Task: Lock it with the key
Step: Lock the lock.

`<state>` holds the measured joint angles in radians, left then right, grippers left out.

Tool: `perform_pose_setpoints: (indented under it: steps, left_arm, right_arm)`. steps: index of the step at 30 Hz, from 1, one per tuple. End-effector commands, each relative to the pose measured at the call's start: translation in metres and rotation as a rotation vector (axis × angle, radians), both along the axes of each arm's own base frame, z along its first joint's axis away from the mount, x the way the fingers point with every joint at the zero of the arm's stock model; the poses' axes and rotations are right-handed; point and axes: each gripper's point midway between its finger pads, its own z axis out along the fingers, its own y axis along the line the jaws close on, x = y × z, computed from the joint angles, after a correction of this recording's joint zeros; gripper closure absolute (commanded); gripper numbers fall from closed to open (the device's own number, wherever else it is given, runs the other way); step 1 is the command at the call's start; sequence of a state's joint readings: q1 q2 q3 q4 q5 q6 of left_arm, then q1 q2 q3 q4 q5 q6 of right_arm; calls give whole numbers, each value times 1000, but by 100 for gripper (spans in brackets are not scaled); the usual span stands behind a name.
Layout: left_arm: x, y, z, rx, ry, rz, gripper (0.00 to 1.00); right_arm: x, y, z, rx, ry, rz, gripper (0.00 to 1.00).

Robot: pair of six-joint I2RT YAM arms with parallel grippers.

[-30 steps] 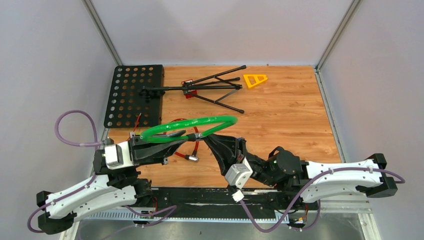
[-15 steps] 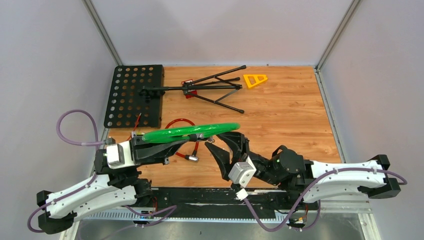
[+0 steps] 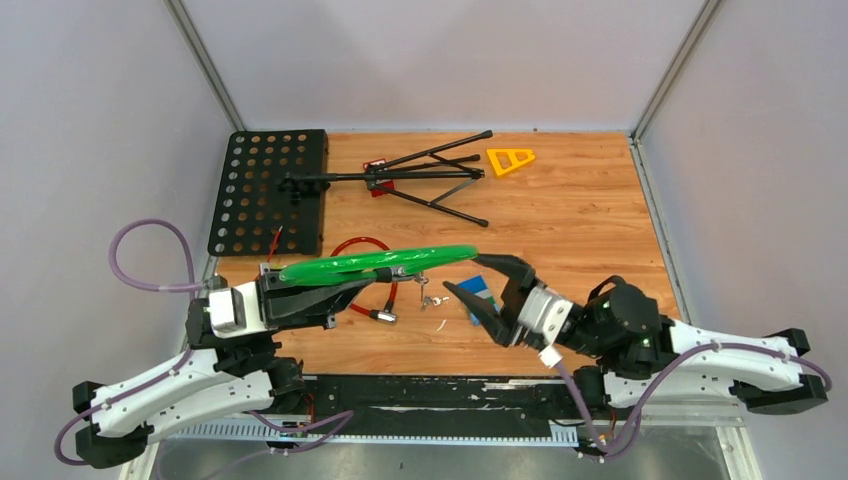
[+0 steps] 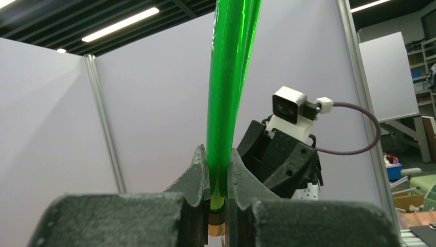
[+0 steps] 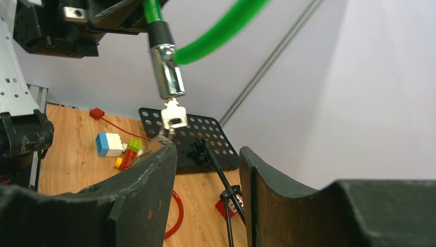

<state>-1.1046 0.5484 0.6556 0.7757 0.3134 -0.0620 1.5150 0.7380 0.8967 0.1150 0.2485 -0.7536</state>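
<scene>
From above and behind: looks down over the table, arm bases along the bottom edge. From the left wrist: close, aimed upward along the green cable lock at centre, toward the right wrist camera. From the right wrist: close, tilted up at the key, upper left. Shared by all three: the lock.

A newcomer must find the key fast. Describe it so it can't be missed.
Over the near middle of the wooden table, the left gripper holds up a green cable loop. A silver barrel hangs from the loop's end; the key is the small silver piece under it, in mid-air unlike the red cable lying below.
</scene>
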Motion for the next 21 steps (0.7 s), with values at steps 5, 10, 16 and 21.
perform_pose_setpoints:
  steps: [5, 10, 16, 21]
  left_arm:
    - [-18, 20, 37, -103, -77, -36, 100]
    - [-21, 19, 37, -99, -82, -57, 100]
    - [-24, 19, 37, -89, -91, -65, 100]
    - [-24, 18, 35, -88, -91, -70, 100]
  right_arm:
    - [-7, -15, 16, 8, 282, 206, 47]
    - [-9, 4, 8, -63, 339, 295, 47]
    - [-19, 6, 19, -49, 349, 427, 49]
    - [-19, 11, 17, -35, 360, 448, 52]
